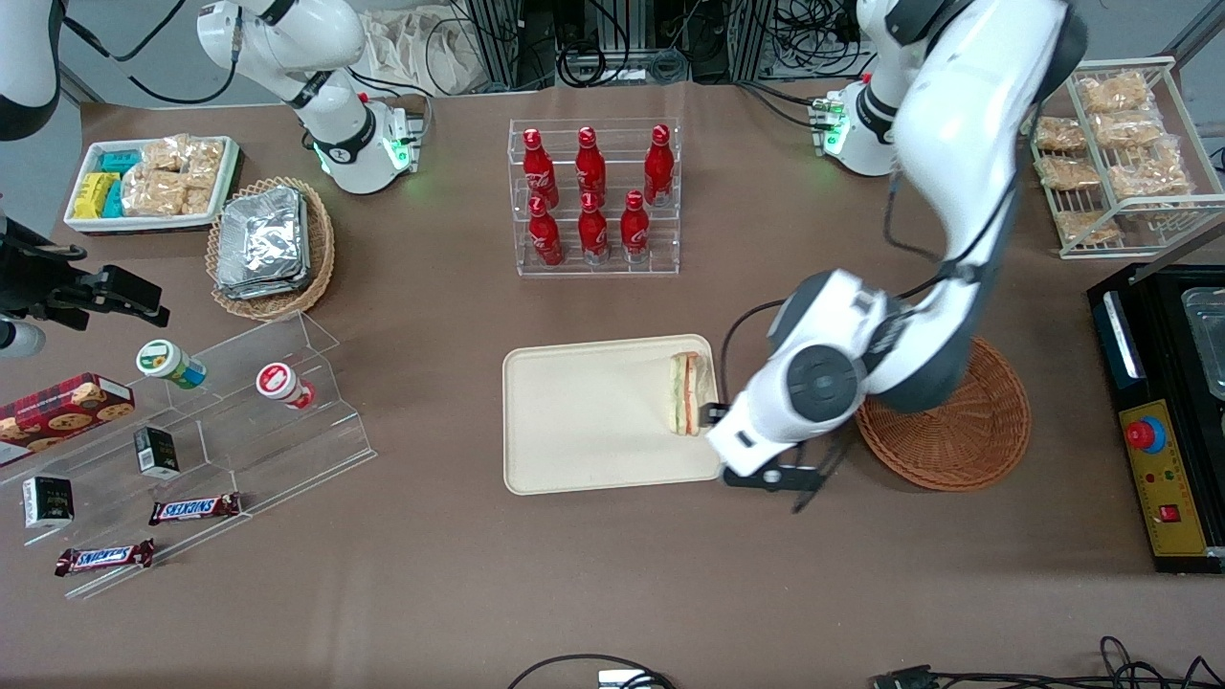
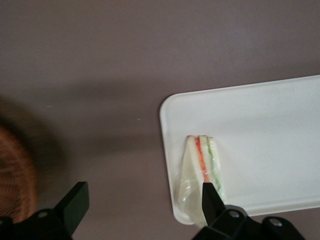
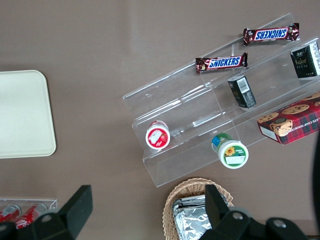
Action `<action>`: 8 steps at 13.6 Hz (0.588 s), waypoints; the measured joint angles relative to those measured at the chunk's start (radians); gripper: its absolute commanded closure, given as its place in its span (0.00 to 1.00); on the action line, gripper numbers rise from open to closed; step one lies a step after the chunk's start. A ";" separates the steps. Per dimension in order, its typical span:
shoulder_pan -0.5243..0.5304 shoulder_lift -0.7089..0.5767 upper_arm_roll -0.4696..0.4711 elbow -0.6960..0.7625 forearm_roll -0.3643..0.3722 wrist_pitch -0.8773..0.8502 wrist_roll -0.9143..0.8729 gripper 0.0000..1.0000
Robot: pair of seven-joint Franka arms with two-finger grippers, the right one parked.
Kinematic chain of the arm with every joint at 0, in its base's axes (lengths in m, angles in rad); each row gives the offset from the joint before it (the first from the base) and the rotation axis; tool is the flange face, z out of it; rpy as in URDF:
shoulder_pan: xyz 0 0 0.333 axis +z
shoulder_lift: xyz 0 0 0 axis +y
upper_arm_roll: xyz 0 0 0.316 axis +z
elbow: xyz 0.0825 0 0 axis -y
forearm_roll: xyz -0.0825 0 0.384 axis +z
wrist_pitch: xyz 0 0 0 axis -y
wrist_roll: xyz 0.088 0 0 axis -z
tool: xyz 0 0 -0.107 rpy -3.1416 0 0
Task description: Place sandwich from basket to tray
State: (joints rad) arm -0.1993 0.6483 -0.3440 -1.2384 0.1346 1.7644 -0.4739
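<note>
Sandwich [image 1: 687,393] lies on tray [image 1: 584,450], at its edge toward basket [image 1: 967,440]; basket holds nothing visible. Gripper [image 2: 142,212] jaws spread wide, released, gripping nothing, one fingertip [image 2: 210,195] overlapping sandwich wrap in wrist view. Your step: retreat. Lift straight up first so fingertip can't snag wrap; then swing clear of tray rim.

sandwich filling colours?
Sandwich: white bread, red-orange and green filling stripes; clearest in left wrist view.
</note>
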 measured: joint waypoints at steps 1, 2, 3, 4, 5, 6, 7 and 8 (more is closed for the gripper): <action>0.020 -0.053 0.001 0.001 0.000 -0.049 0.000 0.00; 0.044 -0.105 0.003 0.002 0.001 -0.105 0.000 0.00; 0.075 -0.154 0.004 0.002 0.001 -0.154 0.006 0.00; 0.111 -0.199 0.004 0.002 0.001 -0.190 0.028 0.00; 0.149 -0.238 0.005 0.002 0.001 -0.223 0.058 0.00; 0.185 -0.269 0.006 0.001 0.001 -0.260 0.085 0.00; 0.222 -0.294 0.006 -0.001 0.001 -0.297 0.108 0.00; 0.259 -0.313 0.007 -0.003 0.001 -0.322 0.132 0.00</action>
State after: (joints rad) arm 0.0601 0.3355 -0.3373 -1.2417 0.1353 1.4425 -0.3420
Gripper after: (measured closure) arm 0.000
